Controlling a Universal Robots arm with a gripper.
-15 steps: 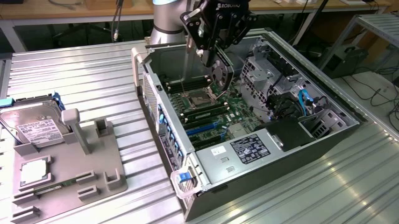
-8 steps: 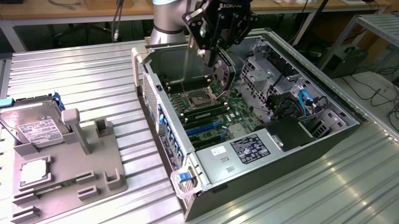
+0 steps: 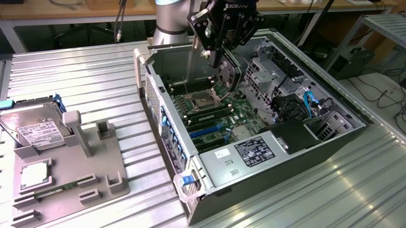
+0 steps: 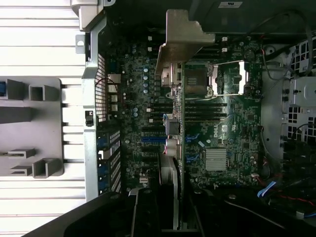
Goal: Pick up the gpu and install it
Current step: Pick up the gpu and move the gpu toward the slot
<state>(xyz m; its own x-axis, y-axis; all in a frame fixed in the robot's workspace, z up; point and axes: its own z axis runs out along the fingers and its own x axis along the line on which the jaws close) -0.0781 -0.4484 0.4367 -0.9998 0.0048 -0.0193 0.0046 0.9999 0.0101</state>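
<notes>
An open computer case is laid on its side on a ribbed metal table, with its motherboard and bare CPU socket exposed and a blue cable seen beside the drive bays. At the exterior view's left a hard drive and a processor are held in a grey fixture

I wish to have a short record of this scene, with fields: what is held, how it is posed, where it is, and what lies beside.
held: the gpu, clamped by the fingers
pose: on edge, fan face towards the exterior view, bracket at one end
place: above the motherboard, inside the open computer case
beside: hard drive on a grey holder, at the exterior view's left
</notes>
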